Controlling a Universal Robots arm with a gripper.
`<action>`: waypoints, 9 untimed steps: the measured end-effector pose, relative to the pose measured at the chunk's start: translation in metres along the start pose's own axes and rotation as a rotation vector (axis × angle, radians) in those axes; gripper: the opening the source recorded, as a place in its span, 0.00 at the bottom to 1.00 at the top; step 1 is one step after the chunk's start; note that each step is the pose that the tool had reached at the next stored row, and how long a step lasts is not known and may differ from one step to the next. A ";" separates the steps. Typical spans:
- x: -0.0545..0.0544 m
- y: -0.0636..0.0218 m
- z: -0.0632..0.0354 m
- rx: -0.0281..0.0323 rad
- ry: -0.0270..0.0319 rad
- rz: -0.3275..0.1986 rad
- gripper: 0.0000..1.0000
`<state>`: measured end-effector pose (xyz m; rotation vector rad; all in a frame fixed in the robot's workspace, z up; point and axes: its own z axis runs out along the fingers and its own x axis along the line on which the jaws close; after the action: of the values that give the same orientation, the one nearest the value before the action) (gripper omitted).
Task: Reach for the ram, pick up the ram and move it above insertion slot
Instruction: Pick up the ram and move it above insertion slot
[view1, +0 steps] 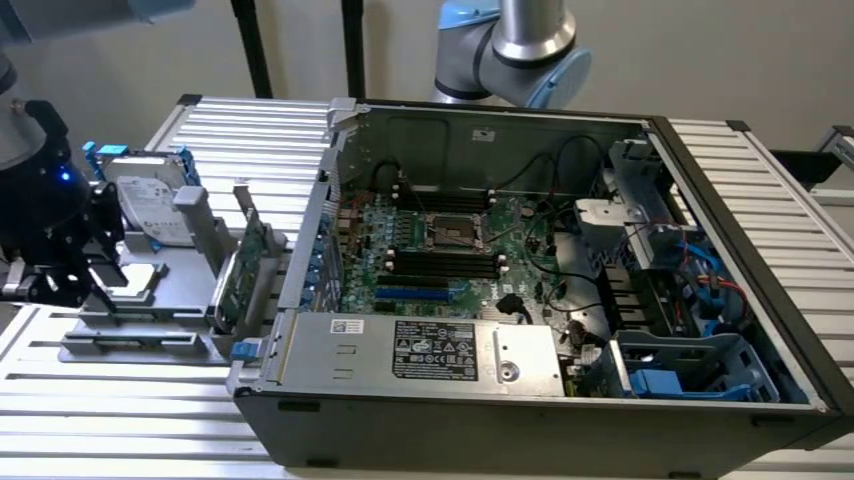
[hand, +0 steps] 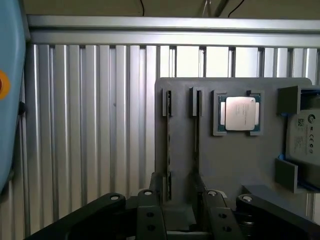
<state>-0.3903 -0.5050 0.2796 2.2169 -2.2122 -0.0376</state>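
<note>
Gripper (hand: 180, 202): held low over the holder (hand: 225, 165), its fingers apart, nothing clamped.
Ram (hand: 168, 145): judged to be the thin greenish strip stood on edge in the groove nearest the holder's edge, the side away from the CPU (hand: 241, 112); not yet touched.
Insertion slot (view1: 441, 262): black, one of several parallel ones on the board inside the case (view1: 400, 420), well apart from the holder.
Handling: the ram is judged light, stiff and brittle.
Hold: best taken across its flat faces near mid-length along the exposed edge, so that tilt is avoided and chips are spared.
</note>
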 end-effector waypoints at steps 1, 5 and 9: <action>0.000 -0.0003 0.0017 0.0000 0.0000 0.000 0.36; 0.002 -0.0016 0.0091 0.0000 0.0000 0.000 0.36; 0.002 -0.0028 0.0163 0.0000 0.0000 0.000 0.36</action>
<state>-0.3880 -0.5073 0.2632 2.2174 -2.2116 -0.0376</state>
